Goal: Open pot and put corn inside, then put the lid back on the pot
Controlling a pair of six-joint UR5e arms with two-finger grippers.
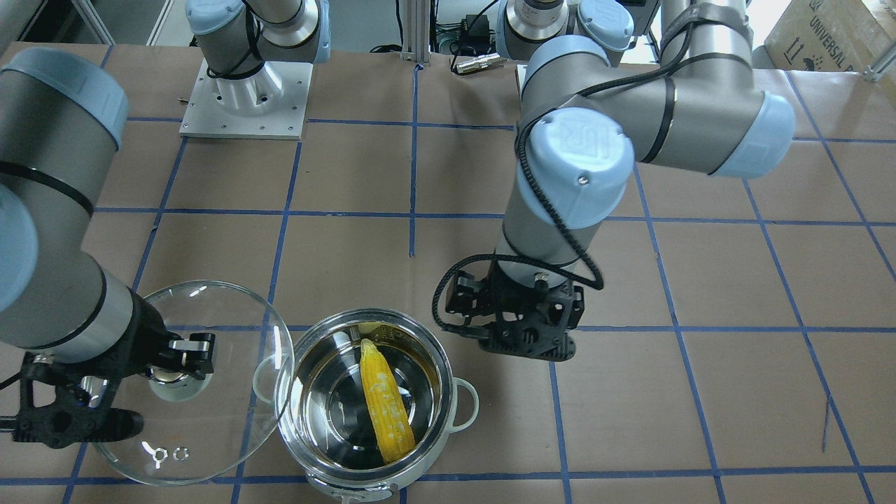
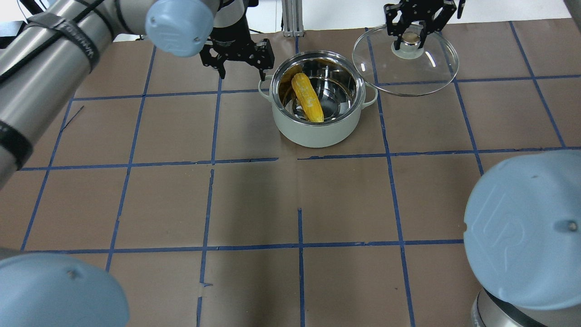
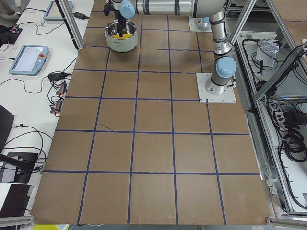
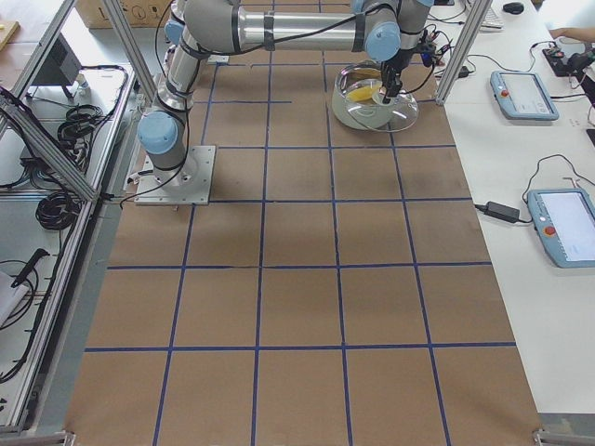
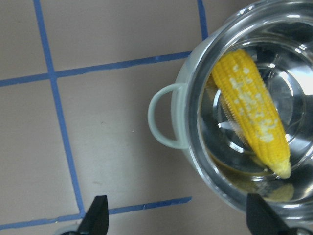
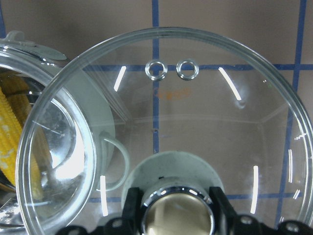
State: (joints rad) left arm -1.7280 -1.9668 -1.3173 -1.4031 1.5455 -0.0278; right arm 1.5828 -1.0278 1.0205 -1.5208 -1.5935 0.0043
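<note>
The pale grey-green pot [image 1: 448, 420] stands open near the operators' edge, and also shows in the overhead view [image 2: 317, 134]. The yellow corn [image 1: 383, 402] lies inside it on the steel bottom, seen too in the overhead view [image 2: 307, 97] and the left wrist view [image 5: 249, 112]. My right gripper [image 1: 178, 360] is shut on the knob [image 6: 176, 213] of the clear glass lid [image 1: 210, 315]. It holds the lid beside the pot, and the lid's edge overlaps the pot's side handle [image 6: 115, 161]. My left gripper [image 2: 238, 61] is open and empty, beside the pot's other handle [image 5: 164, 115].
The table is brown paper with a blue tape grid. The right arm's base plate [image 1: 245, 98] sits at the robot's side. An aluminium post [image 2: 290, 18] stands just beyond the pot. Tablets [image 4: 521, 93] lie on the white bench past the table's edge.
</note>
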